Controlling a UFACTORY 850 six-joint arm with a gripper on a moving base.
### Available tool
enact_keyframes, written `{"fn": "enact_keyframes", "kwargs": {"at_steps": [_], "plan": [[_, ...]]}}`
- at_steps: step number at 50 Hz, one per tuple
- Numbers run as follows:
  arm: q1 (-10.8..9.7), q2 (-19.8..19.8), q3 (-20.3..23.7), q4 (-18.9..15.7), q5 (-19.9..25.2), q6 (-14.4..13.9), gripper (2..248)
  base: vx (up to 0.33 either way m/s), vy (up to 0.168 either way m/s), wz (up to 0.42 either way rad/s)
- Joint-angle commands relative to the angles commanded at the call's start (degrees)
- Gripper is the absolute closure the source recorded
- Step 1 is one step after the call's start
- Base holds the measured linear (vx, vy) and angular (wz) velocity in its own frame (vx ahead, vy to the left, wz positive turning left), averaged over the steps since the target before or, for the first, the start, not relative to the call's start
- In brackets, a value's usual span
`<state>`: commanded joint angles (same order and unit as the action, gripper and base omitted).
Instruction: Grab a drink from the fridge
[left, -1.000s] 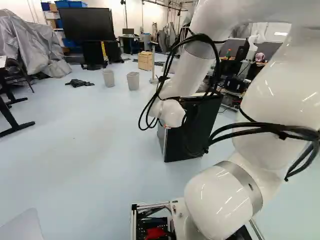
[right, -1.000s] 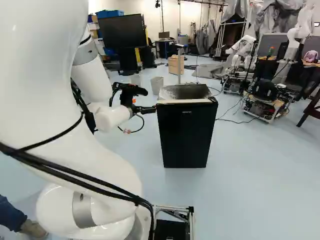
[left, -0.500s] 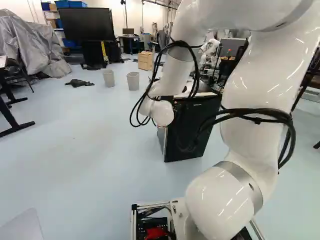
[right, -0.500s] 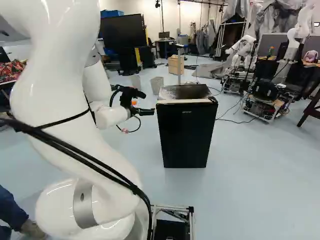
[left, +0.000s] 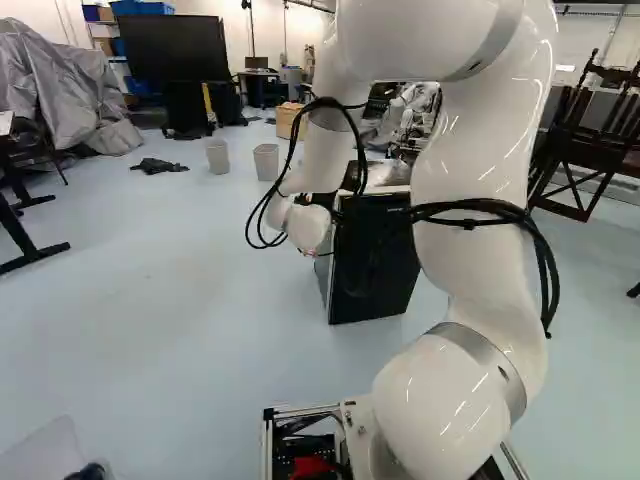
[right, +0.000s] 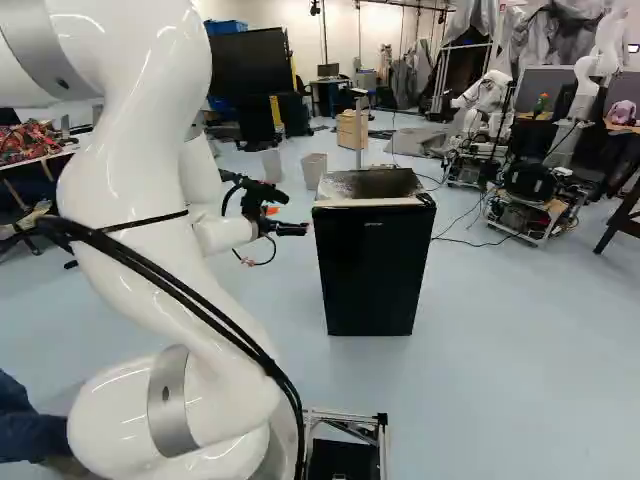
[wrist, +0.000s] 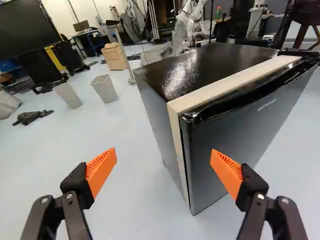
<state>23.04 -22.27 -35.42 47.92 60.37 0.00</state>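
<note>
though plain outside, the shut fridge (right: 372, 275) unseen inside, the tool (right: 303, 229) spread wide

So I'm looking at a smooth, pale blue-grey floor (left: 180, 300), and there's a boxy black fridge with a pale strip along its top front edge (right: 370, 265) standing upright on it, door shut. Farther from me, two light grey tapered bins (left: 217, 157) (left: 266, 162) stand upright near each other, with a crumpled black cloth (left: 158, 166) lying flat near them, at the left of my left base view. Beyond those sits a light wooden drawer cabinet (left: 288, 120). Oh, and a thin dark cable (right: 470, 242) snakes along beside the fridge.
</note>
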Motion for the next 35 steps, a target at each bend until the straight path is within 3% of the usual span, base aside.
{"fn": "enact_keyframes", "kwargs": {"at_steps": [35], "plan": [[1.37, -7.43, -3.04, 12.75, 6.24, 0.0, 3, 0.0, 0.0, 0.0]]}}
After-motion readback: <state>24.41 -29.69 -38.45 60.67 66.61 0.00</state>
